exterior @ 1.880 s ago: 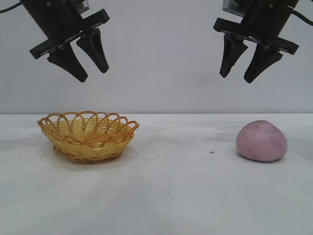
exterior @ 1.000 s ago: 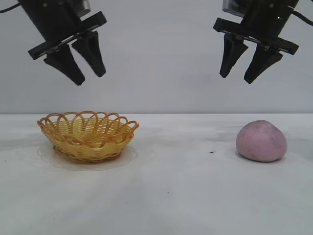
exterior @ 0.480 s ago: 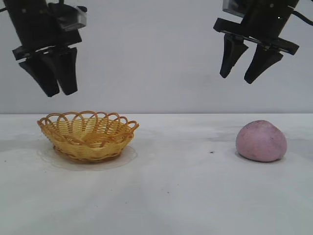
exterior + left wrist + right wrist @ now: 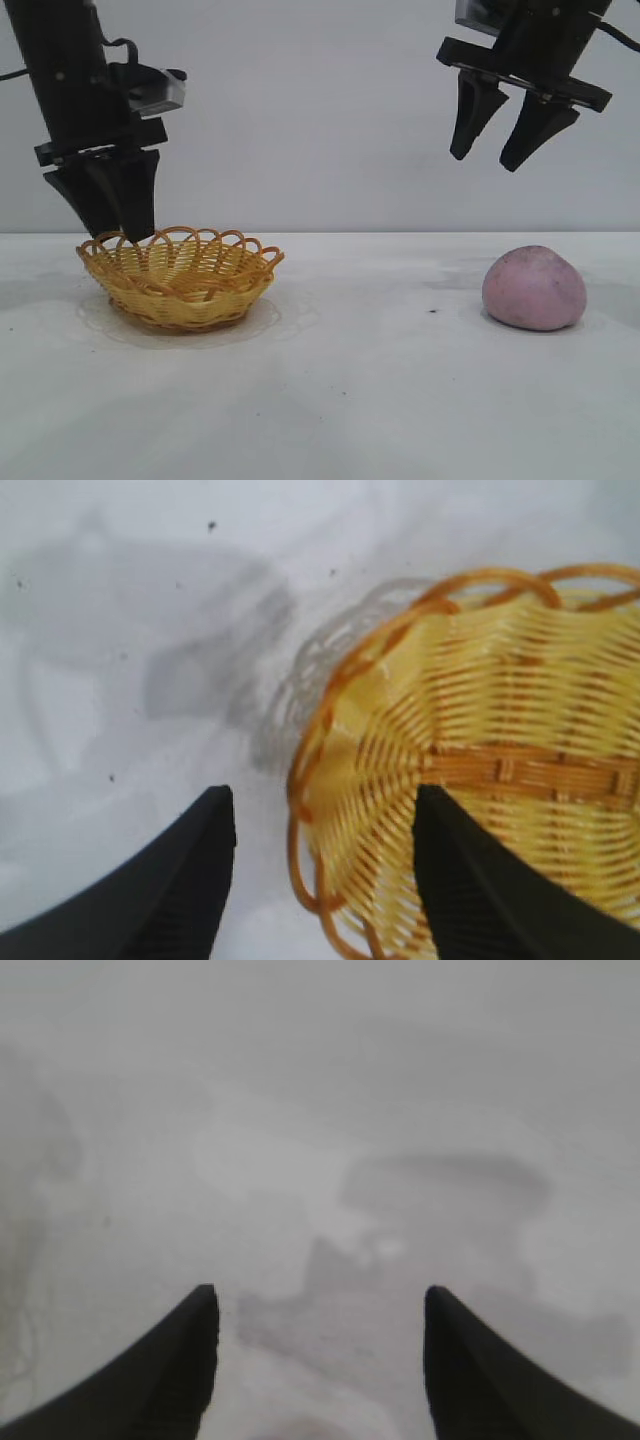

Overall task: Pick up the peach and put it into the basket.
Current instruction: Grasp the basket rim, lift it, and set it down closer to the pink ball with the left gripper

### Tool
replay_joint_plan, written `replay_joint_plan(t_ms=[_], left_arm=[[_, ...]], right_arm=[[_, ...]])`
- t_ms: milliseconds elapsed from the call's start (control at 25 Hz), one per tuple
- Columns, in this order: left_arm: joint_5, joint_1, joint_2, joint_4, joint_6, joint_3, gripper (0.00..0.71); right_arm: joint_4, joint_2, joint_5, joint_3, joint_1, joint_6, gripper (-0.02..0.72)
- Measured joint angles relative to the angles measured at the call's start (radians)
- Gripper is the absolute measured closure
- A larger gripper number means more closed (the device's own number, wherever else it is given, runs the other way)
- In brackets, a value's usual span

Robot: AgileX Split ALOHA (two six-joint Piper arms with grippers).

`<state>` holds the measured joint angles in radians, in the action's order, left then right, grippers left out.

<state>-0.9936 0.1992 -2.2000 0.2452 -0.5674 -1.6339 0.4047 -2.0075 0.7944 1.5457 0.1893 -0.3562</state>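
Observation:
The pink-mauve peach [image 4: 534, 288] sits on the white table at the right. The yellow woven basket [image 4: 180, 276] stands at the left and is empty. My left gripper [image 4: 115, 232] is open and has come down to the basket's left rim; in the left wrist view [image 4: 325, 810] its jaws straddle the looped rim of the basket [image 4: 500, 770], one inside and one outside. My right gripper [image 4: 487, 158] is open and empty, high above the table, up and left of the peach. The right wrist view [image 4: 318, 1305] shows bare table between the jaws.
The white table top [image 4: 360, 380] runs flat between basket and peach, with a small dark speck [image 4: 433, 311] left of the peach. A plain grey wall stands behind.
My left gripper has moved down and to the left, from high above the basket to its left rim. The right gripper, the peach and the basket have not moved.

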Motion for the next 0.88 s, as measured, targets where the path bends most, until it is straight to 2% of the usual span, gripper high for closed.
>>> replay_joint_plan(t_ms=[40,80,120,320,480,600,680,880], left_arm=[[-0.012,0.000,0.000,0.002,0.000,-0.006,0.660],[-0.035,0.000,0.000,0.002,0.002,-0.017,0.649],[-0.056,0.000,0.000,0.004,0.013,-0.033,0.710],[-0.182,0.000,0.007,0.018,0.152,-0.113,0.710],[-0.211,0.000,0.051,0.023,0.291,-0.125,0.710],[-0.211,0.000,0.090,0.040,0.380,-0.112,0.710],[-0.184,0.000,0.122,0.078,0.414,-0.061,0.710],[-0.003,0.000,0.222,0.239,0.442,0.160,0.710]], right_arm=[[0.000,0.000,0.000,0.000,0.000,0.000,0.323],[-0.002,0.000,0.000,0.000,0.000,0.000,0.323],[-0.002,0.000,0.000,0.000,0.000,0.000,0.323],[-0.003,0.000,0.000,0.000,0.000,0.000,0.323],[-0.006,0.000,0.000,0.000,0.000,0.000,0.323],[-0.006,0.000,0.000,0.000,0.000,0.000,0.323],[-0.006,0.000,0.000,0.000,0.000,0.000,0.323],[-0.006,0.000,0.000,0.000,0.000,0.000,0.323]])
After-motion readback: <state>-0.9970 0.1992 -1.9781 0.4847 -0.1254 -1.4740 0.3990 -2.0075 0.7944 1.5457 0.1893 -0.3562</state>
